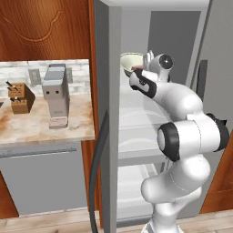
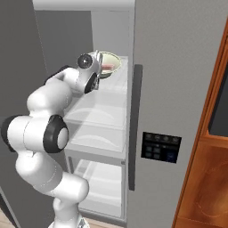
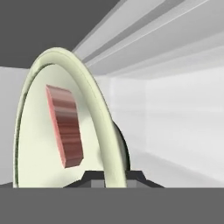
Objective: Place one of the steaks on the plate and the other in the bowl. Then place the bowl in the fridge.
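In the left base view, the fridge (image 1: pixel 108 113) stands with one door swung wide, its white shelves bare and bright inside. The arm (image 1: pixel 186 136) rises from the lower right and reaches up into the top of the compartment. The bowl (image 1: pixel 131 63) sits high at the upper shelf level, just ahead of the hand, with a bit of red steak (image 1: pixel 137 68) showing at its near edge. The gripper (image 1: pixel 146 61) is at the bowl's near rim, its fingers mostly hidden behind the wrist. To the left, a counter (image 1: pixel 27 127) carries a knife block (image 1: pixel 20 98) and a grey coffee machine (image 1: pixel 56 95), well apart from the fridge interior.

In the right base view, the arm comes from the lower left and bends up into the same open compartment. The bowl (image 2: pixel 108 63) rests at the upper shelf, near the inner edge of the shut door with its dark handle (image 2: pixel 133 127) and dispenser panel (image 2: pixel 161 147). The steak (image 2: pixel 107 67) lies inside the bowl. The gripper (image 2: pixel 97 62) meets the bowl's near rim.

In the hand view, which is rolled sideways, the bowl (image 3: pixel 98 118) rim passes straight between the two dark fingertips (image 3: pixel 89 178), which pinch it from either side. The steak (image 3: pixel 65 127) lies on the bowl's inner floor. White fridge walls stretch beyond.
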You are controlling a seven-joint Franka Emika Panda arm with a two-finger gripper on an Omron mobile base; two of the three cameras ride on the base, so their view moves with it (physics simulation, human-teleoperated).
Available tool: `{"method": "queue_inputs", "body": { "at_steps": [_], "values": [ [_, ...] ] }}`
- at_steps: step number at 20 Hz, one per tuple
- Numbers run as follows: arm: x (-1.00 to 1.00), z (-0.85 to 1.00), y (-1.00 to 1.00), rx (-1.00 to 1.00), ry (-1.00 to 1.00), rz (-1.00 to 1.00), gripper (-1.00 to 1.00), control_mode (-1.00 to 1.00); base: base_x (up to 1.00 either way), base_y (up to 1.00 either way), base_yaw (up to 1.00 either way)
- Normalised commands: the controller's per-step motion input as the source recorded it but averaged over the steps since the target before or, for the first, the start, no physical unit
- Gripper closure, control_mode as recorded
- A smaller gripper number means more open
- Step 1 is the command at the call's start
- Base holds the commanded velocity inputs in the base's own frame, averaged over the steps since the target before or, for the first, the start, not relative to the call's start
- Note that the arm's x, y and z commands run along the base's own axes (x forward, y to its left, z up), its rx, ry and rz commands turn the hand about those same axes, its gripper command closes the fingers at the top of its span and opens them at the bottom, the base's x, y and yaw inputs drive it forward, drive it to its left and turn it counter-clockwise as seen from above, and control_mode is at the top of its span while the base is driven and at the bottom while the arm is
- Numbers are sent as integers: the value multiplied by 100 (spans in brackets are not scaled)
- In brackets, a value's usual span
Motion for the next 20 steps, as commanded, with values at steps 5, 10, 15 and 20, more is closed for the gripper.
{"method": "queue_inputs", "body": {
  "at_steps": [5,10,15,20],
  "values": [
    [31,0,5,-3,-3,0,-100,-100,0,0,0],
    [4,22,0,0,-13,0,-100,-100,0,0,0],
    [-11,75,0,0,-5,0,-100,-100,0,0,0],
    [-43,59,-1,0,1,0,-100,-100,0,0,0]
  ]
}}
